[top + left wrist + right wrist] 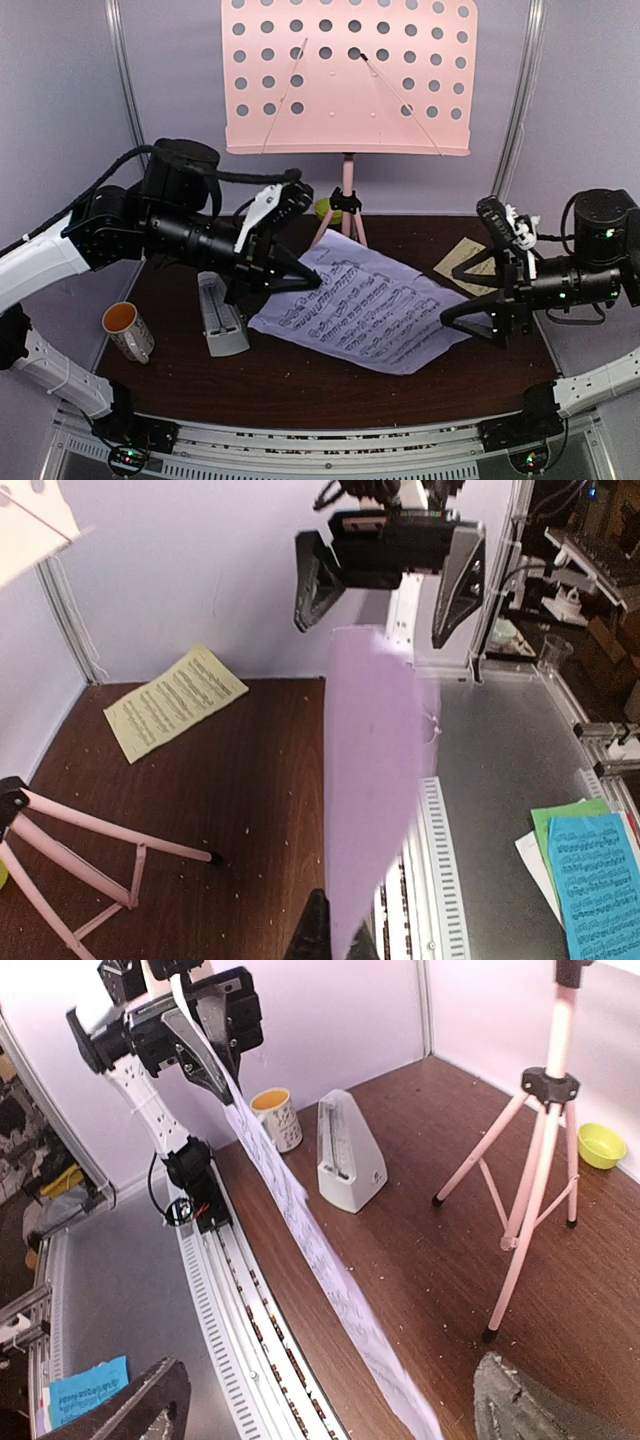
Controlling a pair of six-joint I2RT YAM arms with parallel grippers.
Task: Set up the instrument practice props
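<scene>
The lavender sheet-music page [365,300] hangs above the table, pinched at its left edge by my left gripper [313,282]. In the left wrist view the page [370,770] rises from the shut fingers [340,942]. My right gripper [462,318] is open at the page's right edge; in the right wrist view the page [310,1245] runs edge-on between its wide-apart fingers [335,1410]. The pink music stand [348,75] stands at the back on its tripod [345,215]. The pale-yellow page [470,265] lies flat at the back right. The grey metronome [222,315] stands at the left.
A white mug with orange inside [128,330] lies left of the metronome. A lime-green bowl [325,208] sits behind the tripod legs. Tripod legs [530,1160] spread at the back centre. Blue and green sheets [595,865] lie off the table.
</scene>
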